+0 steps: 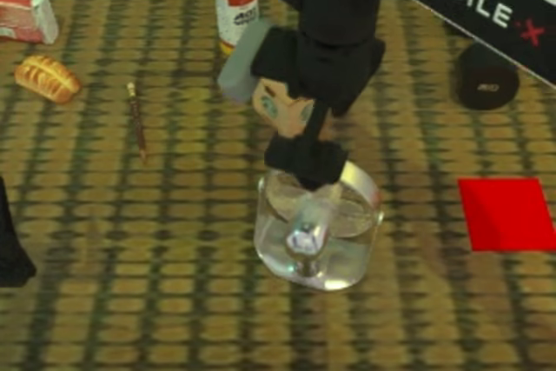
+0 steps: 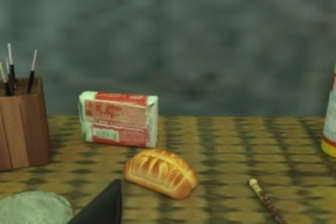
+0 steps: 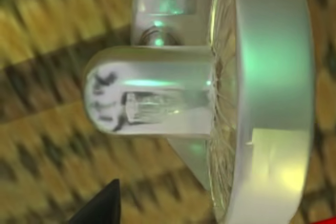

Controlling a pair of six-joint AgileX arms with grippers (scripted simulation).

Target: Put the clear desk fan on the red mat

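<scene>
Looking down in the top view, the right gripper (image 1: 309, 182) sits over the far rim of the clear desk fan (image 1: 318, 230) at table centre; whether its fingers are clenched on the rim I can't tell. The red mat (image 1: 507, 213) lies bare, well apart at the table's right edge. Behind the arm: a yellow bottle (image 1: 234, 2) & a cardboard cube (image 1: 285, 108). Left arm parked at the left edge.
Left wrist view: bread loaf (image 2: 161, 172), red-and-white packet (image 2: 118, 118), pen holder (image 2: 22, 123), pencil (image 2: 266, 201).
Right wrist view: fan's silvery ring & hub up close, one dark fingertip (image 3: 100, 207) near it
</scene>
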